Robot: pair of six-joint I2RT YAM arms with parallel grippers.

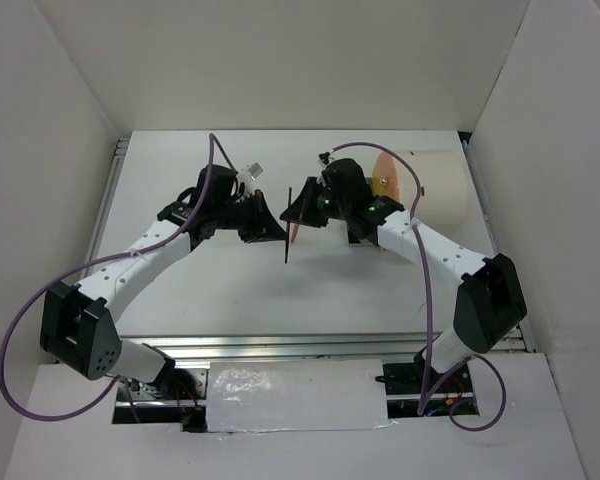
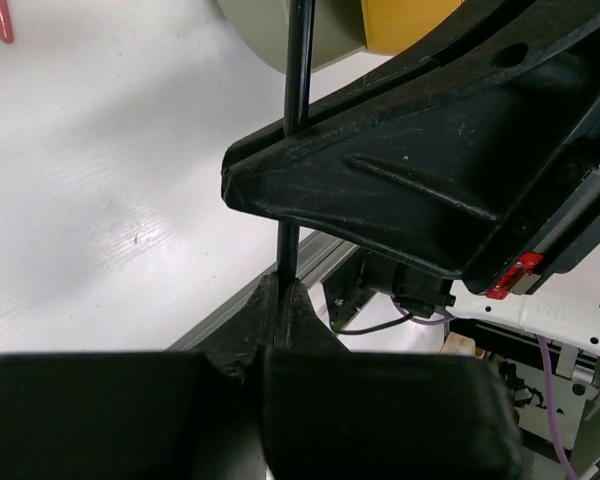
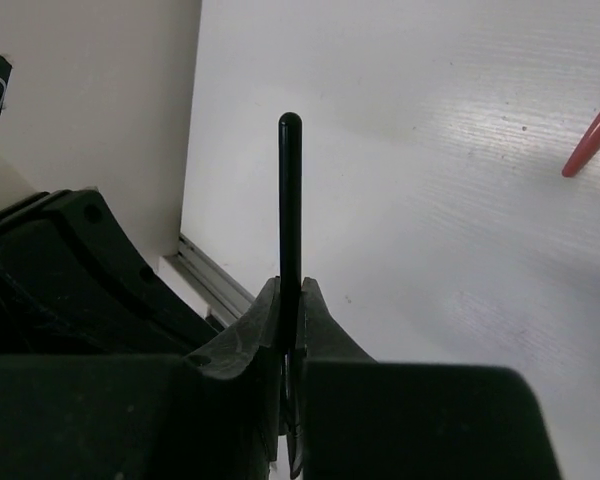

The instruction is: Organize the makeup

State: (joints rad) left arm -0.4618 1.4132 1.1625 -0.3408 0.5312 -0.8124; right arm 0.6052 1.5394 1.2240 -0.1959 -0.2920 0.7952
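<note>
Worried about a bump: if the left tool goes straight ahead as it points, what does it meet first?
Probably the right tool, crossing just ahead on the same thin black stick; depth is unclear.

1. A cream drum-shaped box (image 1: 435, 185) lies on its side, its orange face (image 1: 384, 176) turned toward the middle of the worktop.
2. The white worktop (image 1: 180, 290) carries the box at one far corner.
3. White walls (image 1: 280, 60) stand just behind and beside the box.
4. A crinkled white sheet (image 1: 295, 395) lies well apart from the box.

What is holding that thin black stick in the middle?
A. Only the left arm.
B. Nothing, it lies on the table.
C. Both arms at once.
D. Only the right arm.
C: the left end effector and the right end effector are each shut on the thin black stick.
</note>
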